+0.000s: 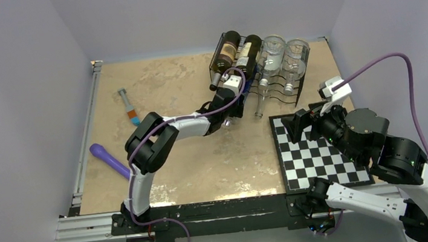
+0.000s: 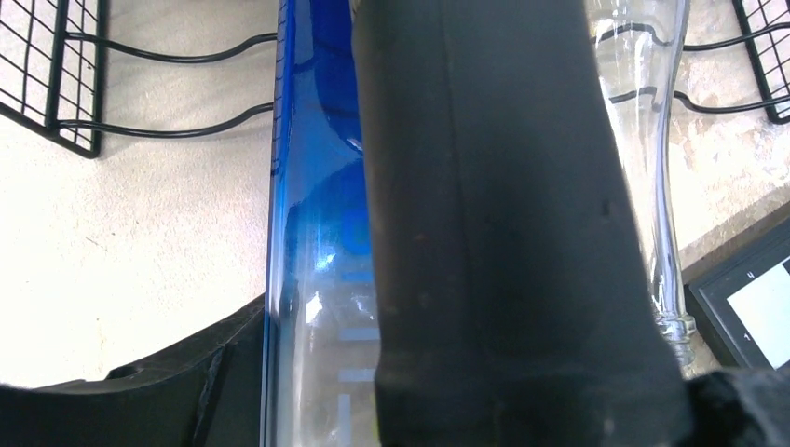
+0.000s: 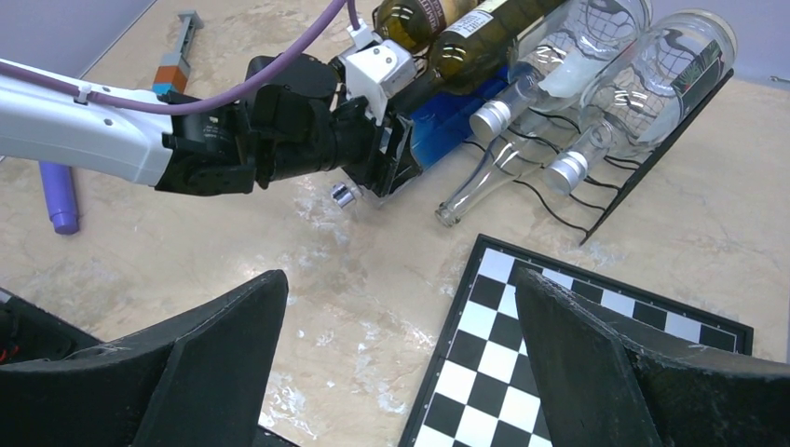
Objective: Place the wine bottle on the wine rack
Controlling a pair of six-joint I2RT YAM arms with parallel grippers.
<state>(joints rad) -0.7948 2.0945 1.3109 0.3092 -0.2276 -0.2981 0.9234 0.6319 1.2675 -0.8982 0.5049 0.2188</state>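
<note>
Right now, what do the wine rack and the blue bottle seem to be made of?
The wine rack: thin black wire, probably coated metal, fairly matte; its rods bend into wavy rows.
The blue bottle: looks like glossy translucent glass, with bright reflections and light passing through; clear plastic cannot be ruled out.

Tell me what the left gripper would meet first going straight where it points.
Probably the wine rack: the left gripper, open around the blue wine bottle, points into its lower row. Depth unclear.

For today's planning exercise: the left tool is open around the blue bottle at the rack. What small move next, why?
Probably close on the blue bottle and slide it slightly deeper: the left tool is open around it, partly into the lower row of the wine rack, neck protruding.
</note>
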